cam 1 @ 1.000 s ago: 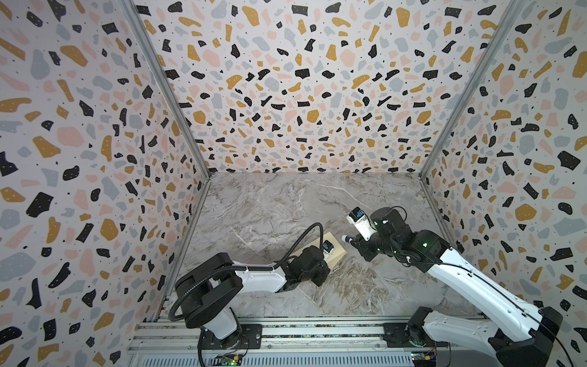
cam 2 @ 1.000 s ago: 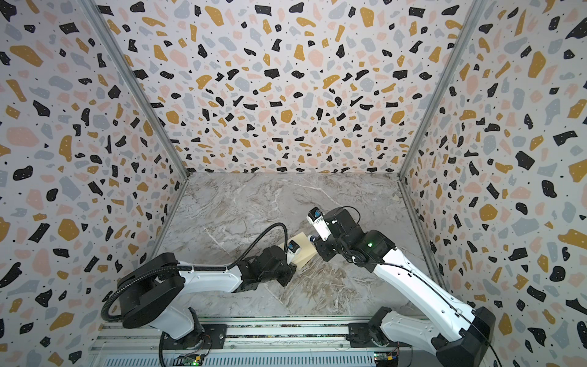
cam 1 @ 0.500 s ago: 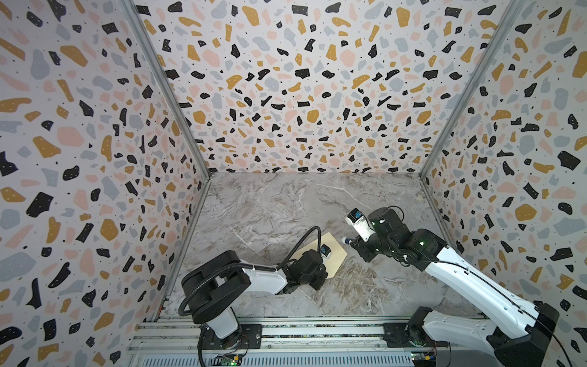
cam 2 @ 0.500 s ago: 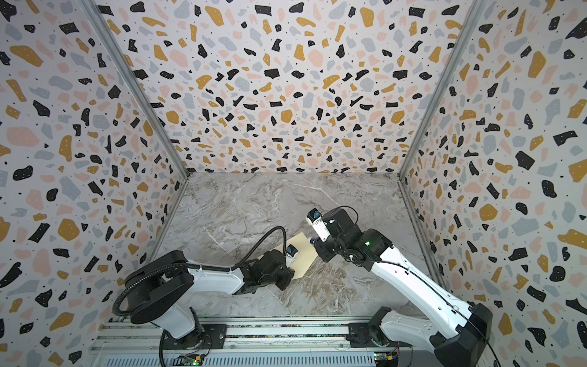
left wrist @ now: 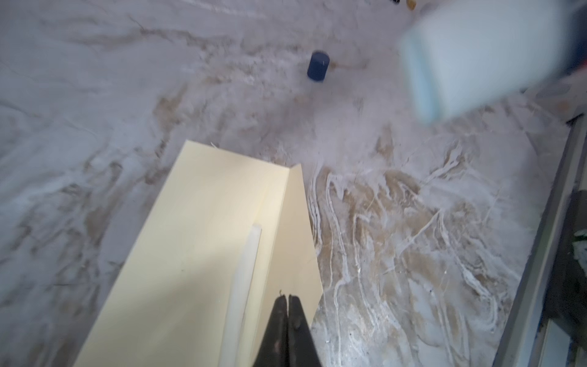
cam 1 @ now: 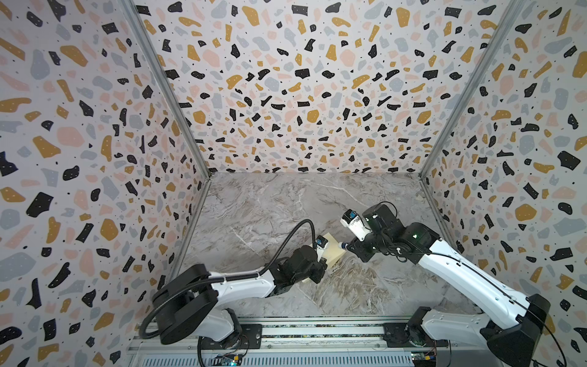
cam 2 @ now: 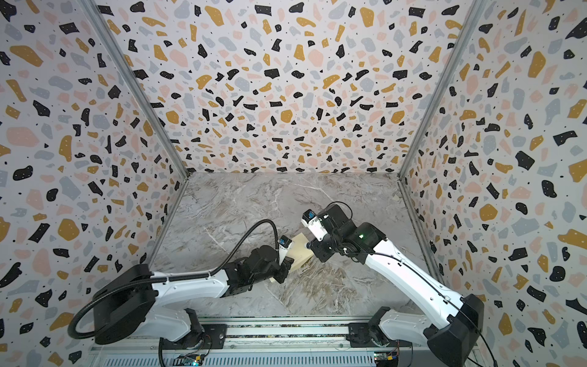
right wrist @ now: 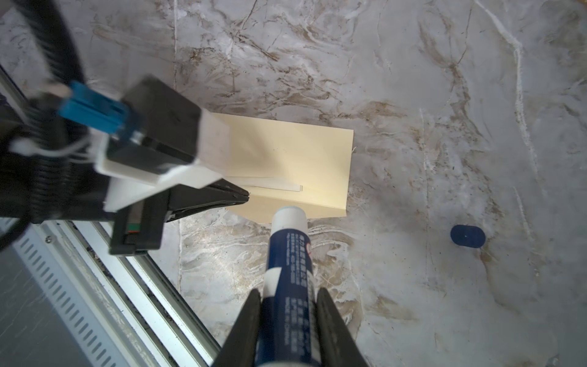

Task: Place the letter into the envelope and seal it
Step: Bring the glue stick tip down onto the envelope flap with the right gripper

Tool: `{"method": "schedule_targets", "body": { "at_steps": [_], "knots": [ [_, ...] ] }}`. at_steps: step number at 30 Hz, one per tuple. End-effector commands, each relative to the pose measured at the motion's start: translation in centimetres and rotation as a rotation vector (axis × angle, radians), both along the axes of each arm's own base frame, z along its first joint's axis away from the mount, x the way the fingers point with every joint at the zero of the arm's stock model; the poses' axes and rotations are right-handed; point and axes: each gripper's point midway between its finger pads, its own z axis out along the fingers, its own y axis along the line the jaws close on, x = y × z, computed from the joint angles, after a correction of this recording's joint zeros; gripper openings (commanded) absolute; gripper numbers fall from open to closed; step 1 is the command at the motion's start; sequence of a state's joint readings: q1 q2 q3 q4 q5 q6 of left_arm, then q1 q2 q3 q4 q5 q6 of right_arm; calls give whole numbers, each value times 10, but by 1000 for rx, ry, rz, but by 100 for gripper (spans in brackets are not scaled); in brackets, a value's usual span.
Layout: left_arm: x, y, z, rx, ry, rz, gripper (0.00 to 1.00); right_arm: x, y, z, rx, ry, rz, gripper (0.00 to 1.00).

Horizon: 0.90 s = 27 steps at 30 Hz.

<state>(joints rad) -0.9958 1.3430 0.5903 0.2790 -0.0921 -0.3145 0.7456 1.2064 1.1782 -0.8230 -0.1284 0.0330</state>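
Our left end effector [left wrist: 287, 298] pressed together at the envelope [left wrist: 190, 248] flap [left wrist: 295, 248], right end effector [right wrist: 287, 305] pinching the glue stick [right wrist: 287, 254] — we should sweep its tip lightly along that edge.

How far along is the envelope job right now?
Done: no letter lies loose; it is inside the pale yellow paper envelope, its white edge showing at the opening; the dark blue cap is off. In hand: left tool is shut and empty above the open flap; right tool holds the blue-and-white glue stick near it. Left: glue, fold, press shut.
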Motion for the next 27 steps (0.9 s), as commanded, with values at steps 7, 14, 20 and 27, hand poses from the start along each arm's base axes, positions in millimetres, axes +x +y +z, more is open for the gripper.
{"method": "schedule_targets", "body": {
  "at_steps": [7,14,20,27],
  "knots": [
    [10,48,25,-46,-106,173,7,-1,24,-12,-40,139,92,0],
    [19,72,-4,-66,11,250,4,9,47,-41,-151,226,143,0],
    [19,76,-22,-110,88,274,0,17,64,-62,-239,260,180,0],
    [13,71,-47,-114,168,267,0,25,79,-81,-312,285,210,0]
  ]
}}
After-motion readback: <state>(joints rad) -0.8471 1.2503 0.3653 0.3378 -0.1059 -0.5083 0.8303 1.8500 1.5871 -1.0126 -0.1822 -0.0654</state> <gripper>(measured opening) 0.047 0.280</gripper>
